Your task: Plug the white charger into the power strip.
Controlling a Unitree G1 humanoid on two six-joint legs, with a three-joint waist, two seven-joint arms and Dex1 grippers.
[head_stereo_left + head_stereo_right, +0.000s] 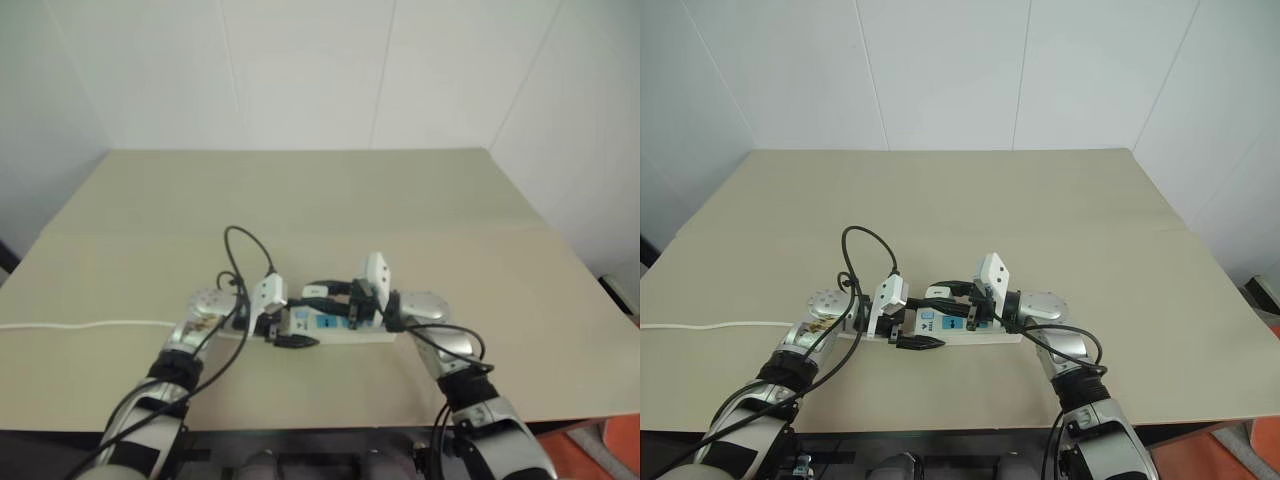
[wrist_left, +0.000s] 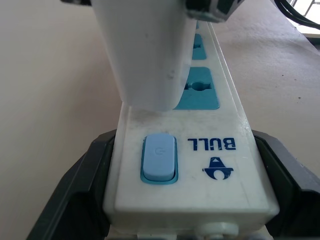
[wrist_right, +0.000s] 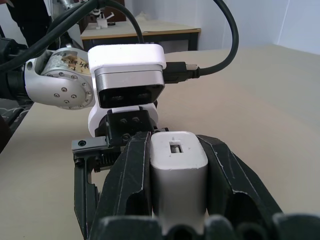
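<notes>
**Charger held over the strip, not yet seated**

The strip (image 2: 200, 150) lies near the table's (image 1: 330, 190) near edge, its left, switch end clamped between the left gripper's (image 2: 187, 220) fingers. The charger (image 3: 178, 170) is pinched in the right gripper (image 3: 178, 200) and held just above the strip, close beside the switch (image 2: 159, 159). In the left wrist view its lower end is seen over the strip's top by the first blue socket (image 2: 200, 90), but no prongs can be made out. Pick-up and bracing appear done; alignment with a socket and pressing home are judged to remain.
</notes>
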